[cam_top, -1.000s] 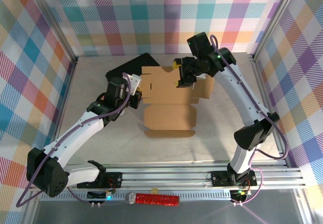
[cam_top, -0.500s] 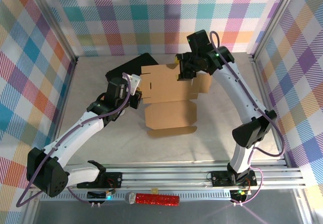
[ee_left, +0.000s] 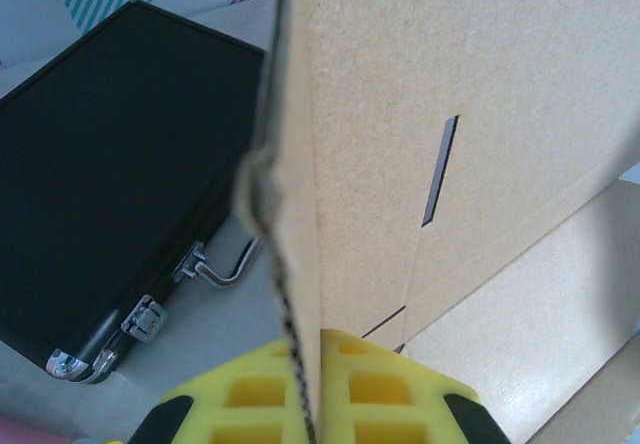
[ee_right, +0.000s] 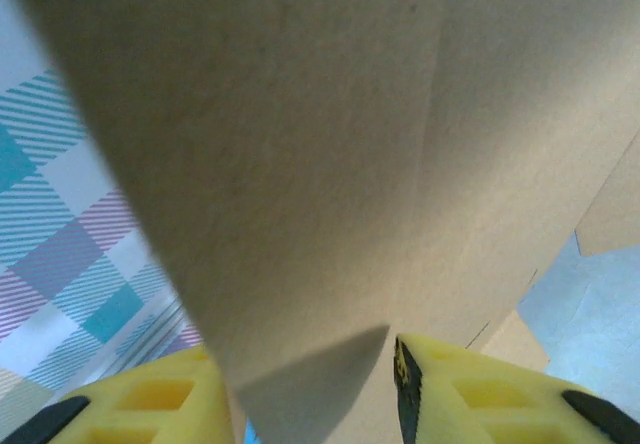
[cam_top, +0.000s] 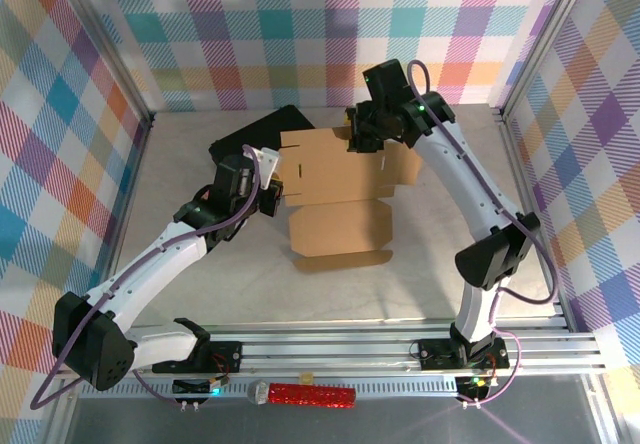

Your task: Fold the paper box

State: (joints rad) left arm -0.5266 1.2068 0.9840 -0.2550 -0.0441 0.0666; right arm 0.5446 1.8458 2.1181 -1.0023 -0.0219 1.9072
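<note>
The paper box (cam_top: 335, 179) is a brown die-cut cardboard sheet, partly raised in the middle of the table. My left gripper (cam_top: 272, 197) is at its left edge. In the left wrist view the yellow fingers (ee_left: 400, 384) are pinched together on the cardboard edge (ee_left: 300, 264). My right gripper (cam_top: 360, 136) is at the sheet's far upper edge. In the right wrist view its gripper (ee_right: 305, 364) has its jaws well apart, and a bent cardboard flap (ee_right: 300, 144) passes between them and hides the left finger's inner side.
A black hard case (cam_top: 255, 134) with a metal handle (ee_left: 225, 269) lies at the back left, partly under the sheet. A red glittery cylinder (cam_top: 302, 395) lies on the front rail. Checkered walls and metal frame posts close in the table on three sides.
My right gripper has moved slightly back at the sheet's far edge, and the right flap has folded inward with it. The near panel has shifted slightly. The left gripper has kept its hold.
</note>
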